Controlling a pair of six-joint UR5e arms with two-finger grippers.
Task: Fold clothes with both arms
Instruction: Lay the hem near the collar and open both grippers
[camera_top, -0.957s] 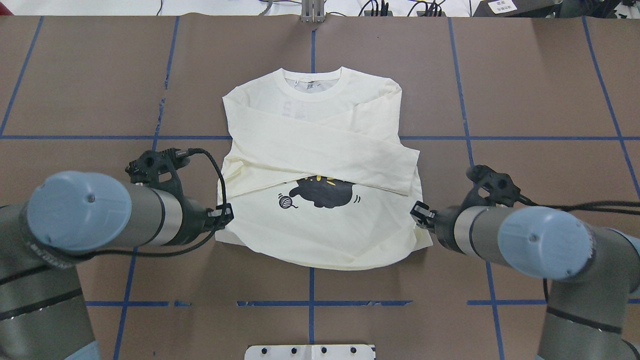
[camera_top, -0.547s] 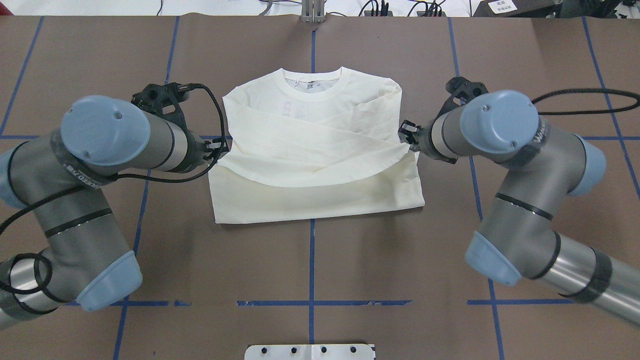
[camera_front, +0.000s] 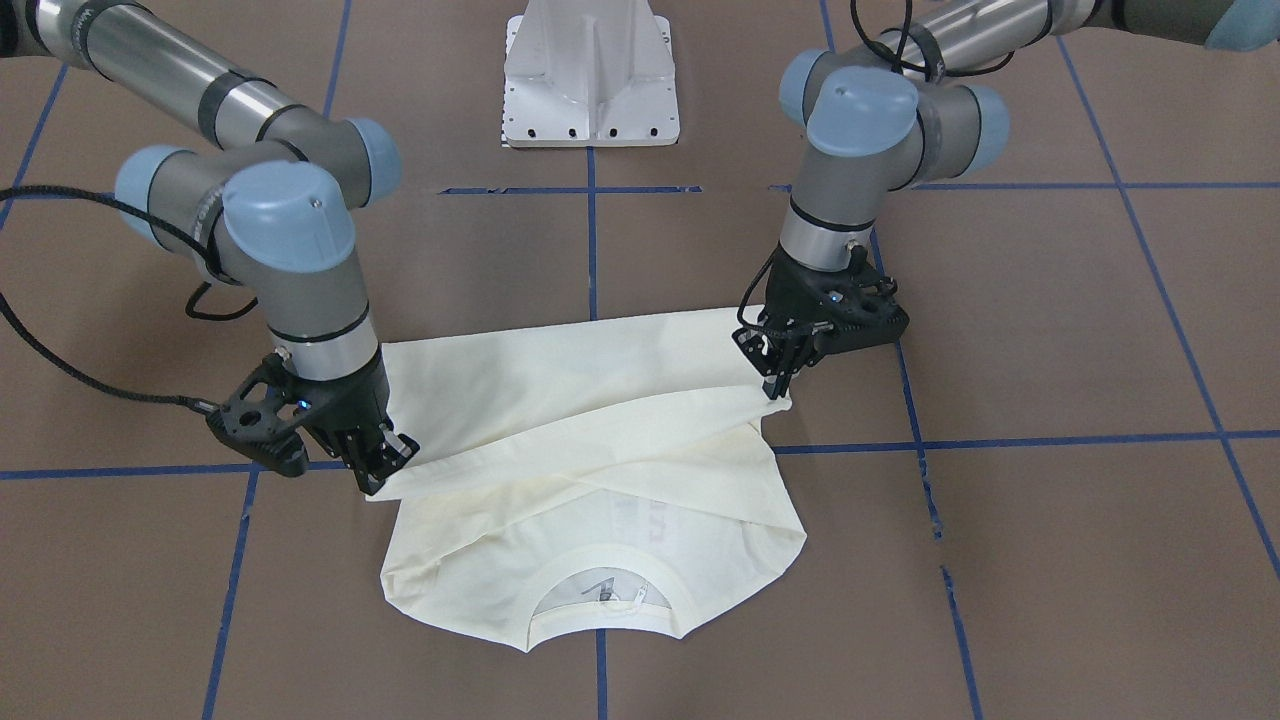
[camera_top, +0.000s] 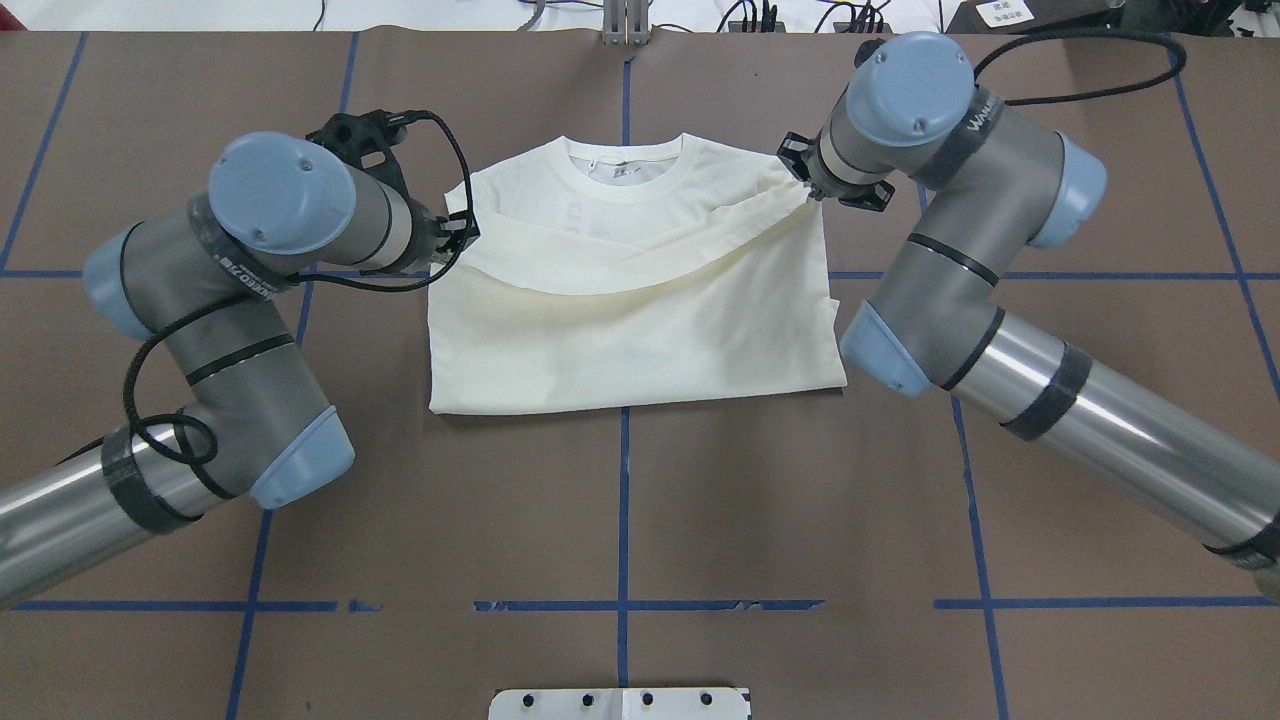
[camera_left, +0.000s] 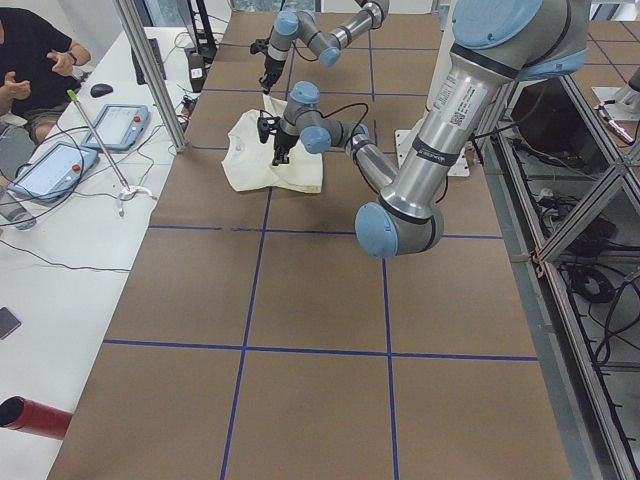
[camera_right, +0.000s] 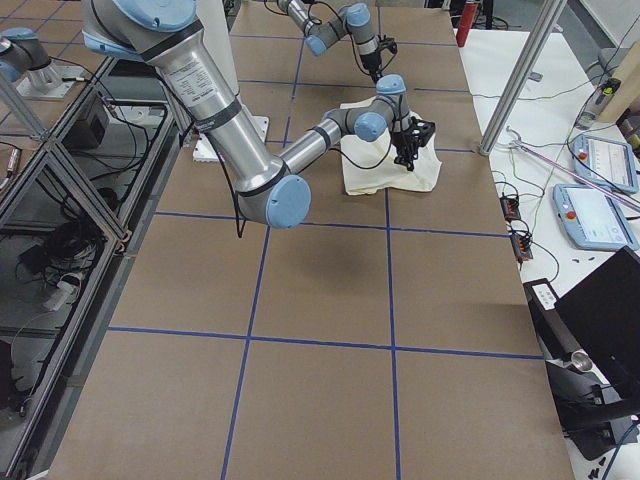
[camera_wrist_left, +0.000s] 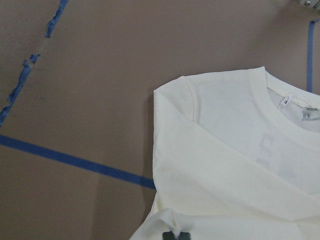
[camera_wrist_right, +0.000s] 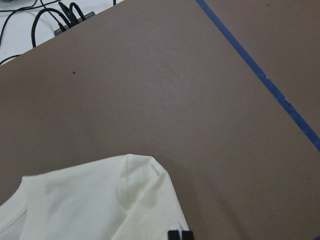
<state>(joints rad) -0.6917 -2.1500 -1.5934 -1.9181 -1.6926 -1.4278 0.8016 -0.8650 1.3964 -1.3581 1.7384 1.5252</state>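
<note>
Cream-white cotton of the shirt (camera_top: 640, 340), flat at mid-table (camera_top: 620, 520) on brown paper, neckline (camera_top: 628, 172) at 12 o'clock in the overhead view. Folded bottom-up, with the hem (camera_top: 600, 290) lifted and pinched at both corners: left gripper (camera_top: 462, 232) clenched on the 9 o'clock corner, right gripper (camera_top: 800, 180) clenched on the 3 o'clock one (cloth bunched between the fingers in the front-facing view). Long axis of the carried hem: 9 to 3, sagging mid-span across the chest. Neckline toward 12 from that sagging edge and not yet covered; right gripper nearer, level with the shoulder, left gripper trailing toward 6. Likely calls for a short carry to 12, then lowering. Against half a second ago: both grippers farther toward 12. Against a second ago: cat print hidden, only plain cream showing.
</note>
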